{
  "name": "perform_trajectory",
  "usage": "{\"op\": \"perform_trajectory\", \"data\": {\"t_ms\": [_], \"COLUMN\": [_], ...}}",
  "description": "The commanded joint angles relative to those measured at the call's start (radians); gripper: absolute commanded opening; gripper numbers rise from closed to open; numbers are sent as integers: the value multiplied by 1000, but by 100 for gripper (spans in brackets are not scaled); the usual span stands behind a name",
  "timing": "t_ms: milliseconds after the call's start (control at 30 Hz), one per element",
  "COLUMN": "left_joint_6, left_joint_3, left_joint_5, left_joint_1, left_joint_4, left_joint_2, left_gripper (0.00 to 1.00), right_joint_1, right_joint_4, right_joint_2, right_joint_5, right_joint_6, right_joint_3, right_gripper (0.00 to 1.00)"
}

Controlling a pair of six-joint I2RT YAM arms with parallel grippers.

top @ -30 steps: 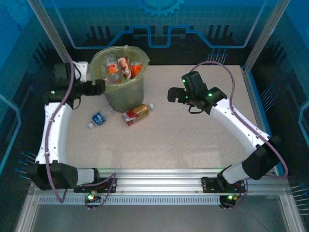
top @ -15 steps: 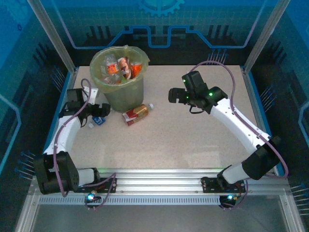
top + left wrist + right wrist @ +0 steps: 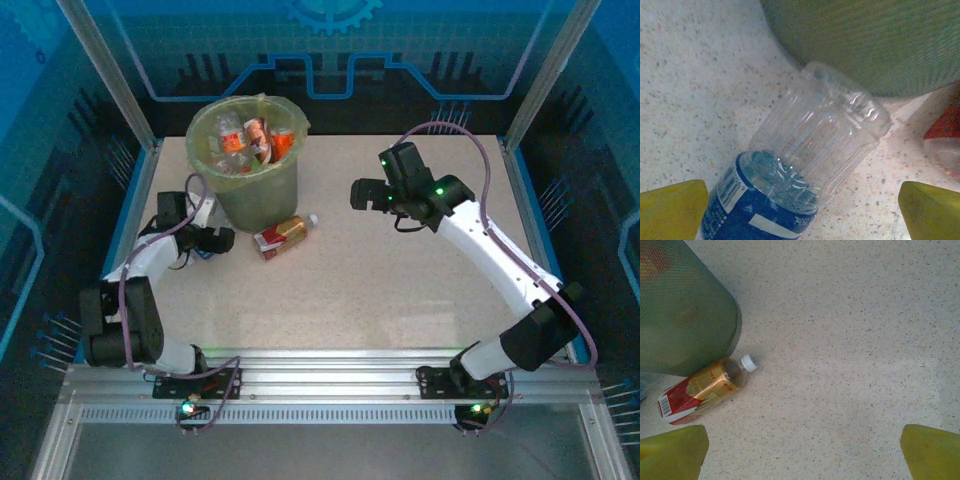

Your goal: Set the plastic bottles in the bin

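Top external: my left arm folds low, left gripper (image 3: 218,240) spread wide over the blue-label bottle (image 3: 810,150) at the bin's (image 3: 258,195) near-left side.

The clear ribbed plastic bottle with blue label (image 3: 825,135) looks glossy, the speckled beige table (image 3: 850,340) matt, the round green bin (image 3: 680,315) finely meshed.

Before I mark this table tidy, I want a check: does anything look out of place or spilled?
Yes. Two bottles lie on their sides on the table beside the bin, not in it: a blue-labelled bottle and a red-and-gold-labelled bottle. No spill shows.
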Motion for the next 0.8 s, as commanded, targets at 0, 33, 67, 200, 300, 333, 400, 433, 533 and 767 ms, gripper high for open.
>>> {"op": "perform_trajectory", "data": {"t_ms": [0, 33, 67, 200, 300, 333, 400, 433, 533, 767], "left_joint_6": [34, 30, 29, 15, -5, -11, -22, -28, -60, -118], "left_joint_3": [20, 21, 23, 35, 58, 69, 85, 92, 105, 127], "left_joint_5": [-56, -63, -71, -114, -161, -177, -205, -221, -235, -228], "left_joint_1": [-10, -10, -10, -10, -9, -9, -6, -3, 14, 53], "left_joint_4": [-7, -5, -8, -6, -13, -21, -38, -48, -61, -81], "left_joint_2": [35, 42, 49, 76, 103, 115, 140, 152, 176, 204], "left_gripper": [99, 99, 99, 99, 99, 99, 98, 97, 89, 72], "right_joint_1": [-10, -11, -11, -11, -11, -11, -11, -12, -11, -11], "right_joint_4": [-21, -20, -22, -22, -22, -22, -22, -21, -21, -21], "right_joint_2": [9, 8, 8, 6, 7, 6, 2, -1, -6, -5], "right_joint_5": [14, 15, 16, 22, 21, 20, 23, 24, 28, 28], "right_joint_6": [-7, -7, -8, -7, -4, -3, 0, 1, 2, 4], "right_joint_3": [29, 31, 30, 29, 29, 28, 22, 18, 11, 6], "right_gripper": [100, 100, 100, 100, 100, 100, 100, 100, 100, 100]}}
